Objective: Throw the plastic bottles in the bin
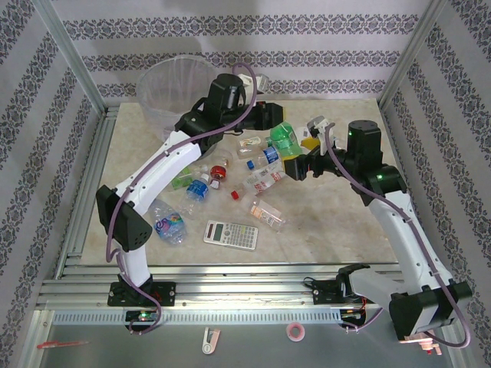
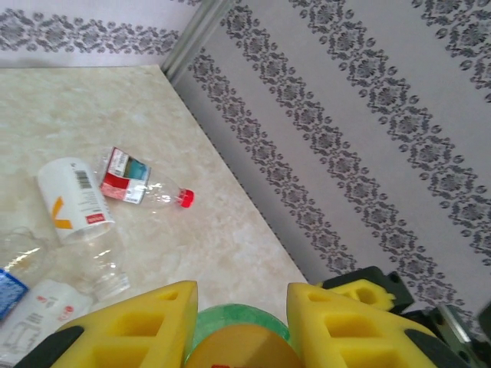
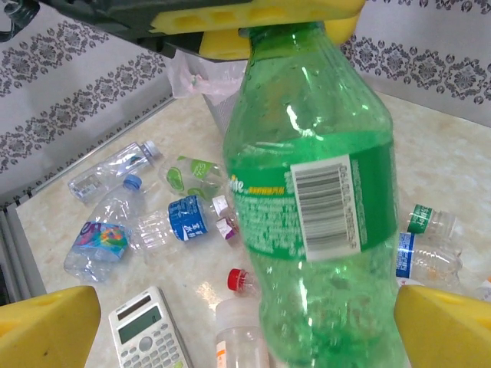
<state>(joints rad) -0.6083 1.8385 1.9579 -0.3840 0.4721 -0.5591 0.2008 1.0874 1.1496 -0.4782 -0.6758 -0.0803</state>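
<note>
Left jaws clamp the green bottle [image 3: 307,153] by its top; right jaws flank it, apart.

One green bottle [image 1: 285,136], roughly ten clear plastic bottles [image 1: 265,181], one grey calculator [image 1: 230,234], one translucent bin [image 1: 165,84], two white robot arms [image 1: 165,165]
</note>
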